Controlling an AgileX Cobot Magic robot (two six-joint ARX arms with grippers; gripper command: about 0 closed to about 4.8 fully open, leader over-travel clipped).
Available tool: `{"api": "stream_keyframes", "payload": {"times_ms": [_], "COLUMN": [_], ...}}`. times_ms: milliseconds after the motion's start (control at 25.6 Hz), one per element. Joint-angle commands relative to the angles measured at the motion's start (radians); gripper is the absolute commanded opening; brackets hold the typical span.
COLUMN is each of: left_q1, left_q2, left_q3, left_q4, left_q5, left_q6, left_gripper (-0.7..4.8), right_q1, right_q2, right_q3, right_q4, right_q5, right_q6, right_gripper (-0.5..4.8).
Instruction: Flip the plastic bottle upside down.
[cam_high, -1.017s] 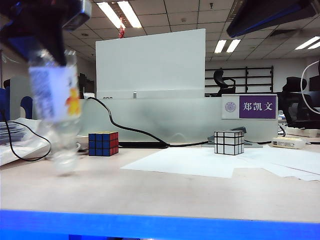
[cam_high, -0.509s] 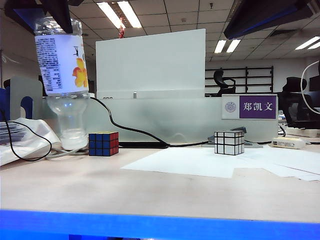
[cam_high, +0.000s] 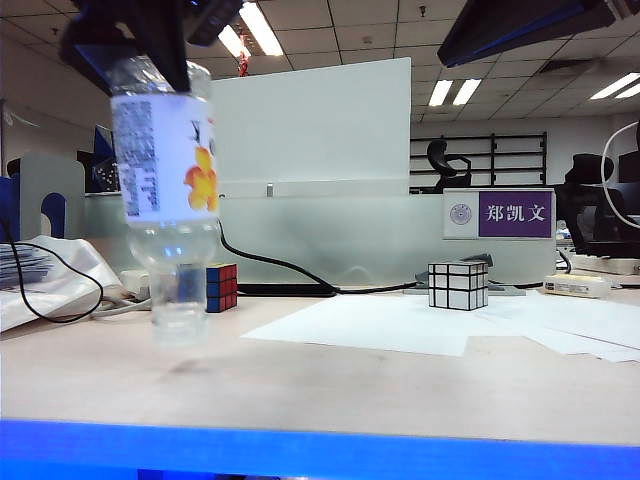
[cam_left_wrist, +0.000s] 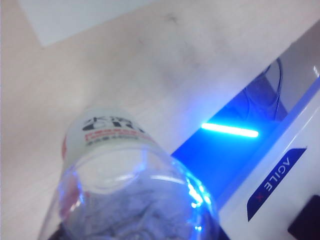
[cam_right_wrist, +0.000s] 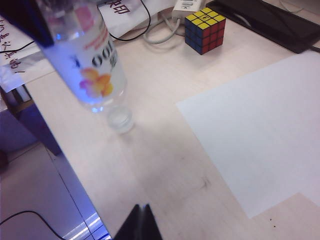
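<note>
Plastic bottle (cam_high: 168, 190) inverted, cap just above tabletop (cam_high: 330, 385), grasped at base by left hand (cam_high: 150, 45); right hand (cam_right_wrist: 139, 220) clenched, idle. Risk: toppling off narrow cap on release.

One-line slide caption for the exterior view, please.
Left end effector holds the plastic bottle cap-down just above the table.
</note>
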Motion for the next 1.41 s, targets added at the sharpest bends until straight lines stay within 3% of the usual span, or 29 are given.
{"api": "stream_keyframes", "payload": {"times_ms": [39,861,939,1056,1252,1408], "left_q1": [-0.028,-0.029,-0.029,-0.029,-0.029,-0.029], "left_q2": [0.017,0.046,0.046,0.046,0.046,0.046], "left_q3": [0.002,0.002,0.002,0.002,0.002,0.002], "left_q4": [-0.002,0.013,0.014,0.019,0.021,0.028], "left_q5": [-0.012,-0.011,-0.011,-0.011,-0.011,-0.011], "left_q6": [-0.003,0.009,0.011,0.013,0.014,0.016], "left_gripper": [-0.06,-0.03,0.27,1.25,1.39,2.22], "right_q1": [0.001,0.0,0.0,0.0,0.0,0.0], "right_q2": [-0.002,-0.002,-0.002,-0.002,-0.002,-0.002], "right_q3": [0.004,0.004,0.004,0.004,0.004,0.004], "right_q4": [0.012,0.01,0.009,0.01,0.01,0.009], "right_q5": [0.0,0.0,0.0,-0.001,-0.001,-0.001], "right_q6": [0.005,0.004,0.004,0.004,0.004,0.004], "right_gripper": [-0.09,-0.09,-0.09,-0.09,-0.09,-0.09]}}
